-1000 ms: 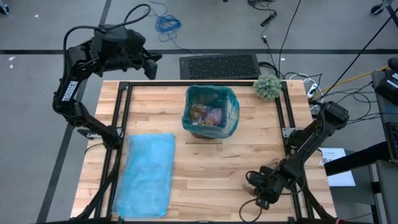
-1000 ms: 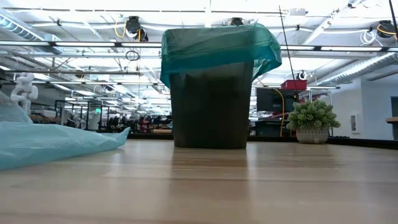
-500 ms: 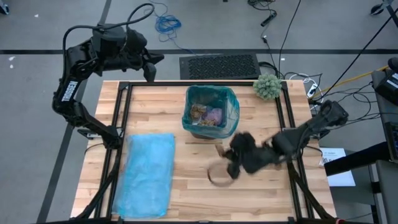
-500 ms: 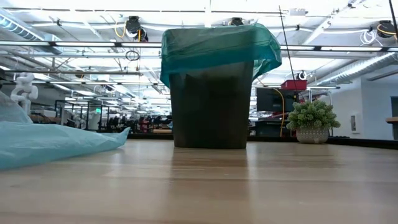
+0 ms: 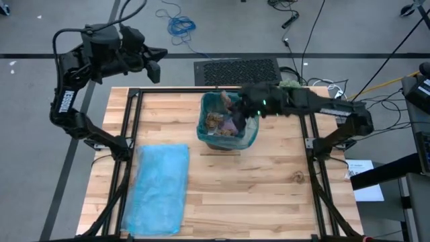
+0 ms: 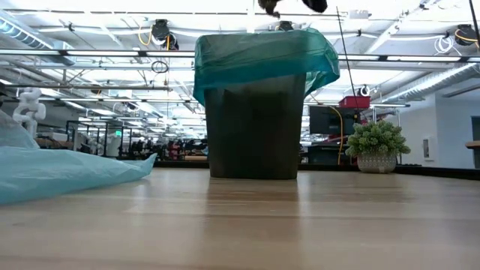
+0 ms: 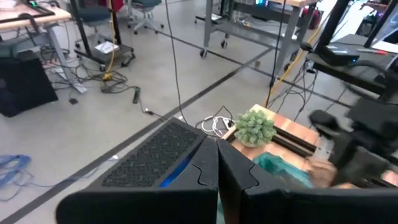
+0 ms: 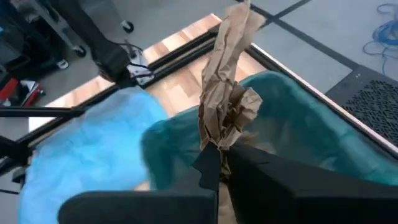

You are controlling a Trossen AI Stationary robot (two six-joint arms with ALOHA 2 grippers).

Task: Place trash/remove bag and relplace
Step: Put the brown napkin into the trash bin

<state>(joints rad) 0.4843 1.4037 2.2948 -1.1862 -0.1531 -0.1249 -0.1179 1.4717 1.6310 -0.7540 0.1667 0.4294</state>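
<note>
Held trash: a crumpled brown paper wad (image 8: 227,93) pinched between the right gripper's fingers, hanging over the open mouth of the bin; in the high view it shows as a brown scrap (image 5: 226,101) above the bin's far edge.
Trash in bin: brown paper wads (image 5: 213,119) and a lilac-pink piece (image 5: 231,124) lie inside the liner.
Bin: dark trash bin (image 6: 255,127) lined with a teal bag (image 6: 262,56) folded over its rim, standing upright at the far middle of the table.
Right gripper: (image 5: 236,102) clenched on the brown paper wad, reaching in from the right side, above the bin's far right rim; only its tip shows at the top edge of the low view.
Left gripper: (image 5: 158,62) fingers pressed together, holding nothing, raised beyond the table's far left corner, well apart from the bin.
Spare bag: a flat light-blue bag (image 5: 160,188) lies on the near left part of the table.
Potted plant: small grey-green plant in a pale pot at the far right corner of the table.
Table: wooden top (image 5: 269,188) with a black frame.
Floor beyond: a black mat (image 5: 222,71) just past the far edge.
</note>
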